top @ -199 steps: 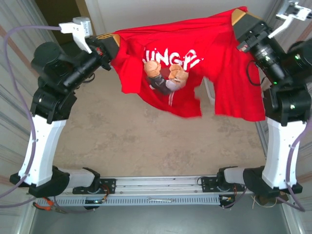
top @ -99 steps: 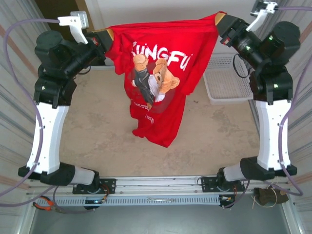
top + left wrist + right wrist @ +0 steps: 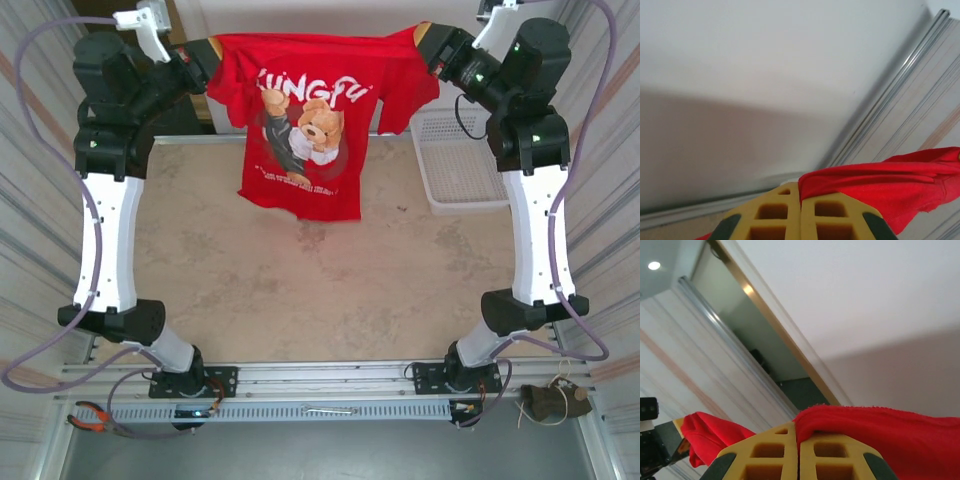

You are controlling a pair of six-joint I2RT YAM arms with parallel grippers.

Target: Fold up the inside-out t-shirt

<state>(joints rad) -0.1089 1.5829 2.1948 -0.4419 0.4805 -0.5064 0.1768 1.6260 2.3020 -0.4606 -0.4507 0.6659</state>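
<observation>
The red t-shirt (image 3: 310, 110) hangs spread out high over the far side of the table, its bear graphic and white lettering facing the top camera. My left gripper (image 3: 213, 50) is shut on its left shoulder. My right gripper (image 3: 420, 38) is shut on its right shoulder. In the left wrist view the yellow fingers (image 3: 772, 212) are pressed together with red cloth (image 3: 880, 182) coming out to the right. The right wrist view has its yellow fingers (image 3: 832, 452) pinching a red fold (image 3: 875, 430) the same way. The shirt's hem hangs above the tabletop.
A white mesh basket (image 3: 462, 165) stands at the table's far right, below the right arm. The beige tabletop (image 3: 330, 290) stretches under the shirt. Pliers (image 3: 90, 420) lie by the front rail at the near left.
Both arms have lowered and drawn closer together toward the back. The shirt, bunched and twisted earlier, now hangs flat and stretched between the two grippers.
</observation>
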